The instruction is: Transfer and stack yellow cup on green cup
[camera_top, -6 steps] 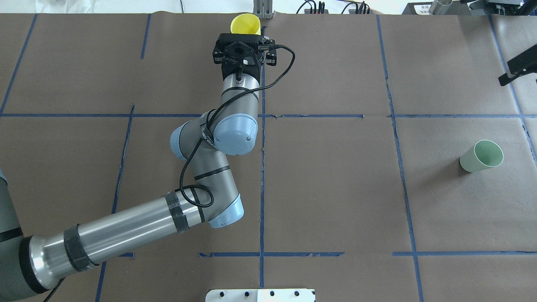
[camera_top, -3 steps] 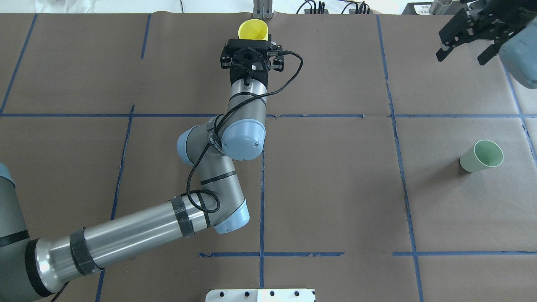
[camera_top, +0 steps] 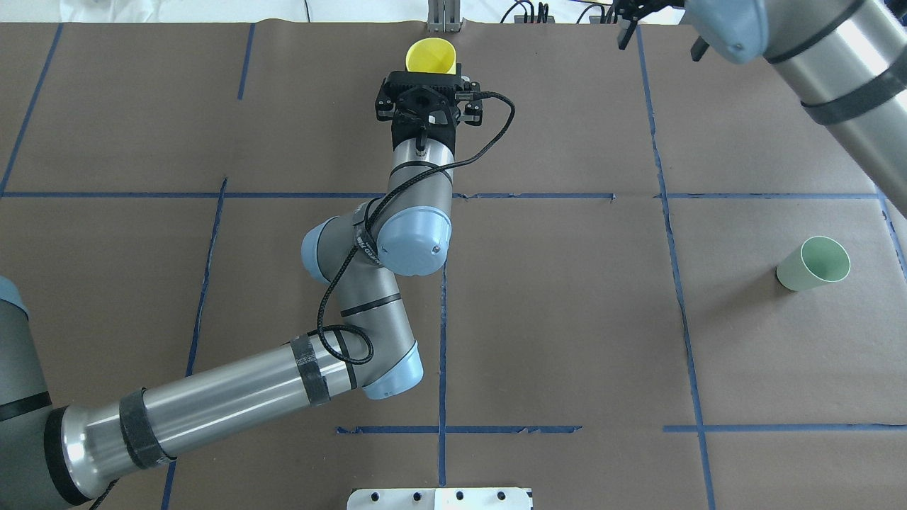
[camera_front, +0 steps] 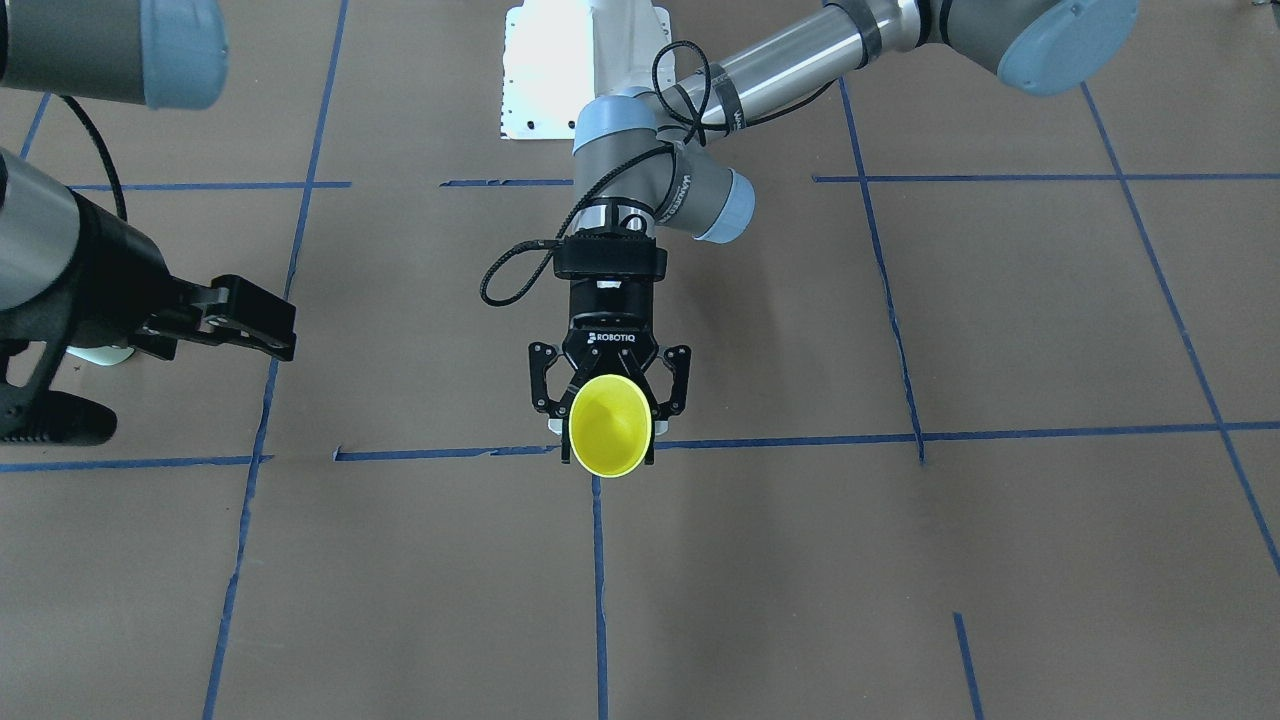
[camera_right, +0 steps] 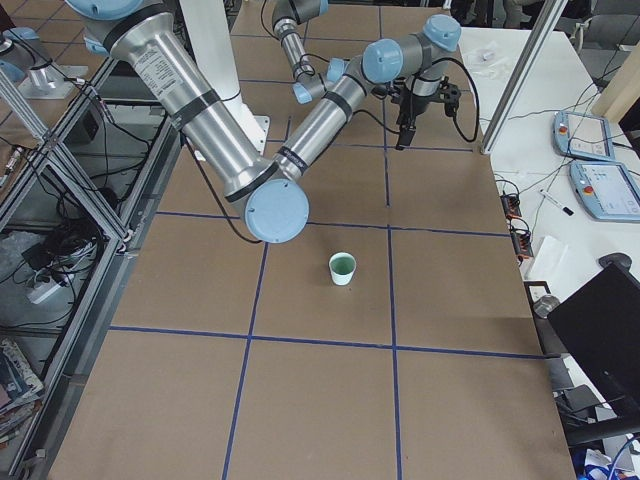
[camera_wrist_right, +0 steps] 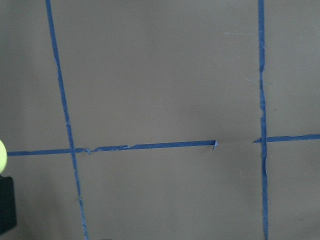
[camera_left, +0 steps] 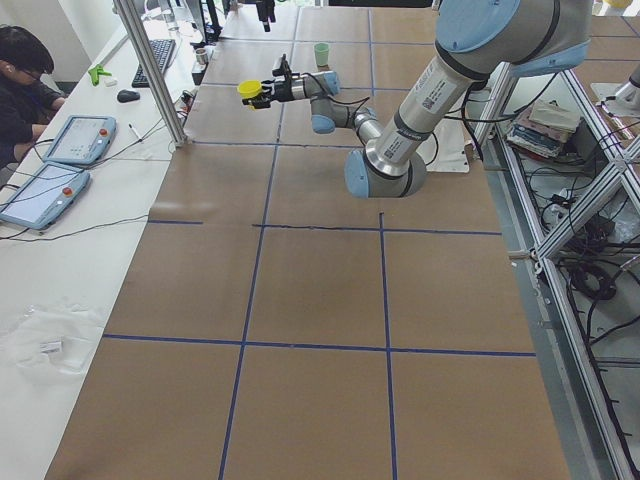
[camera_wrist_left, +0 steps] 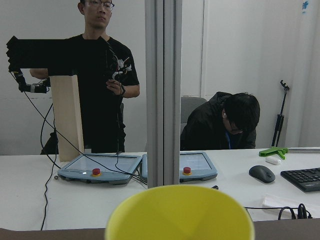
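Midway out on the robot's right: green cup (camera_top: pixel 813 263), upright, alone. Farther out, above the far middle: left gripper (camera_front: pixel 609 400) pinching yellow cup (camera_front: pixel 608 425), held upright off the table, mouth up. Right gripper (camera_front: pixel 200 385) spread, empty, off to the right. Likely a handover next: hold steady, release only after a firm second grip, then lower base-down straight into the green cup. Underneath, brown paper (camera_top: pixel 567 319) gridded with blue tape (camera_top: pixel 443 319). Beyond the edge: metal post (camera_wrist_left: pixel 163 90), tablets (camera_wrist_left: pixel 100 167), standing man (camera_wrist_left: pixel 102 75), seated person (camera_wrist_left: pixel 222 125).
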Robot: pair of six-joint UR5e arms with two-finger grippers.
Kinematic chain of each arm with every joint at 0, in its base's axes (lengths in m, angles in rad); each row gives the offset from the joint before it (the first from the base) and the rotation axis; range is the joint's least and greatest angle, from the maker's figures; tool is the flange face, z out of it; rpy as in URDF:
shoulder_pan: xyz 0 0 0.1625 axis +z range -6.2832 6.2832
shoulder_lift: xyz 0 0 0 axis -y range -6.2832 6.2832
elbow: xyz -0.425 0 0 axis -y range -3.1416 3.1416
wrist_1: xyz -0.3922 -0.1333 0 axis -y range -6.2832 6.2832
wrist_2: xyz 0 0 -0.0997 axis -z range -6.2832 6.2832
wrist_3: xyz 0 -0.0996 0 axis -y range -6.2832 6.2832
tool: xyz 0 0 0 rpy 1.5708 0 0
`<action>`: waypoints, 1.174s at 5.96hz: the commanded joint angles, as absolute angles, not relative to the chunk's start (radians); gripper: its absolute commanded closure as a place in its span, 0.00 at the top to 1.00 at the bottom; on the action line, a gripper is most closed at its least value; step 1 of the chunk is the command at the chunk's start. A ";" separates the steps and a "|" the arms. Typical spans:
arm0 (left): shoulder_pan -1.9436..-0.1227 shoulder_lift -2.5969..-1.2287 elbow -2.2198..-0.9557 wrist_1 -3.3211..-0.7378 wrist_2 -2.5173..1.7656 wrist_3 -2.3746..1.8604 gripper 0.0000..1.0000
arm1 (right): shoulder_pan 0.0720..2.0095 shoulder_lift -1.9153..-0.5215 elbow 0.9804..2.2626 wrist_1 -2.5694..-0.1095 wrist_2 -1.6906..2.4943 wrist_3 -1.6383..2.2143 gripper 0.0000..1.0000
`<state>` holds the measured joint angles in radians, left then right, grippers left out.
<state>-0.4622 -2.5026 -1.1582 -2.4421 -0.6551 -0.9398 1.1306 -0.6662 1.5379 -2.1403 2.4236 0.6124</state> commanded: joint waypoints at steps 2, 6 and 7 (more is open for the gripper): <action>-0.459 -2.500 -1.157 -2.442 -0.657 -0.939 0.46 | 1.069 -0.368 1.181 -2.138 2.404 0.656 1.00; -0.413 -2.503 -1.158 -2.436 -0.611 -0.933 0.46 | 0.987 -0.307 1.030 -1.932 2.392 0.839 0.99; -0.413 -2.503 -1.158 -2.436 -0.611 -0.933 0.46 | 0.954 -0.307 1.028 -1.930 2.334 0.839 0.99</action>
